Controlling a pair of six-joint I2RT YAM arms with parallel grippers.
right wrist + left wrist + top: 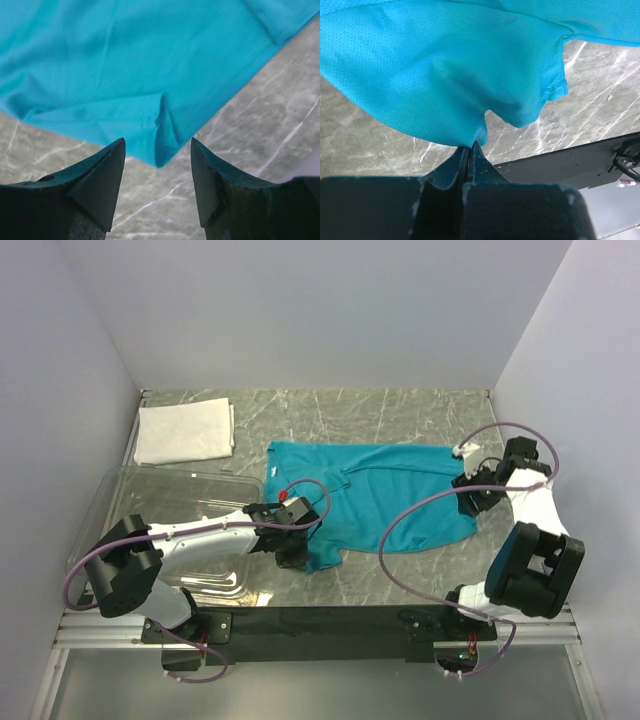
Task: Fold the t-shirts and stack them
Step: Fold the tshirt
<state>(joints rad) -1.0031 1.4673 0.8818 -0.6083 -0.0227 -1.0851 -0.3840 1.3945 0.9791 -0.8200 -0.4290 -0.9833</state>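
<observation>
The teal-blue t-shirt point(385, 495) lies spread over the middle of the marble table. My left gripper point(292, 545) is shut on its near-left edge; in the left wrist view the cloth point(445, 75) hangs up from the pinched fingertips point(470, 146). My right gripper point(470, 485) is open at the shirt's right side; in the right wrist view a corner of the teal shirt point(165, 150) lies just ahead of the gap between the fingers point(158, 142), not gripped. The white t-shirt point(185, 432) lies as a folded rectangle at the back left.
A clear plastic bin point(160, 510) sits at the left, under my left arm. Grey walls close the table at the back and both sides. A black mounting bar point(330, 625) runs along the near edge.
</observation>
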